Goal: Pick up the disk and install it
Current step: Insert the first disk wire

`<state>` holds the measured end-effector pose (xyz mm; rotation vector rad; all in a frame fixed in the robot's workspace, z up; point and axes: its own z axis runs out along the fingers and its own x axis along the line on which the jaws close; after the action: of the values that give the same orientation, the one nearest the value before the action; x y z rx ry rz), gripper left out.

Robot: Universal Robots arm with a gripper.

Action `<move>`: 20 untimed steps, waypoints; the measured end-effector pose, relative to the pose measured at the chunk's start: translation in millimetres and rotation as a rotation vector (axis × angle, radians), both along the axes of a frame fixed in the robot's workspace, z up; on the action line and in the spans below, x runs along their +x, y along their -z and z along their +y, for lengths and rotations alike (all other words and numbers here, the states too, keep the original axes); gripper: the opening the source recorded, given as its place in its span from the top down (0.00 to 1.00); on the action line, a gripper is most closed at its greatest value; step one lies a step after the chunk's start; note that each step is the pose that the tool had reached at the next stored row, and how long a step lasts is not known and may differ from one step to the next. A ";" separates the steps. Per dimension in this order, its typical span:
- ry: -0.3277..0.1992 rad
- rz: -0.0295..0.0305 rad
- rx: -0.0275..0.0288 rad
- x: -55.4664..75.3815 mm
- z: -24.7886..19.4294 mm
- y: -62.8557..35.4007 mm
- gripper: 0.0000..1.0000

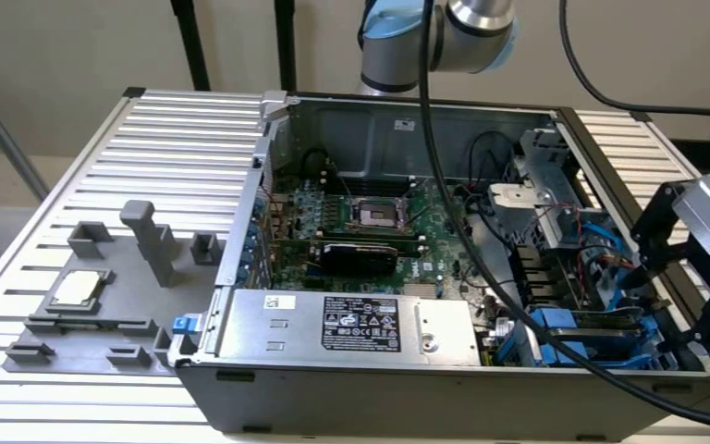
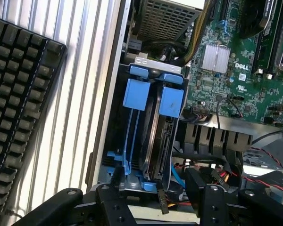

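Observation:
The disk (image 2: pixel 156 136) stands on edge in a drive bay at the corner of the open computer case (image 1: pixel 244 231), its dark connector edge showing between two bright blue rail tabs (image 2: pixel 135 94). In the exterior view the disk's blue rails (image 1: pixel 573 326) sit low in the case at that view's right. My gripper (image 2: pixel 155 188) hovers over the disk's near end, open, with one black finger (image 2: pixel 116 184) on each side of the blue rails. Seen from outside, the gripper (image 1: pixel 688 344) hangs over the case's right wall.
A black keyboard (image 2: pixel 19 94) lies on the ribbed aluminium table beside the case. Inside are the motherboard (image 1: pixel 355 217), a grey power supply (image 1: pixel 343 324) and loose red and black cables (image 2: pixel 226 174). A grey fixture with a small square chip (image 1: pixel 78 289) sits on the exterior view's left.

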<state>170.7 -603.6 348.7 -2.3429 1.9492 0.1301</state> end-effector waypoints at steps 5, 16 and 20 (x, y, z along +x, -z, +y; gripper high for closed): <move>-0.060 -0.0259 0.0047 0.0 0.1 -0.2 0.37; -0.151 -0.0259 0.0122 0.3 0.0 -0.1 0.55; -0.179 -0.0259 0.0147 0.5 0.0 -0.1 0.62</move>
<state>171.2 -603.6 348.8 -2.4931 1.7186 0.1252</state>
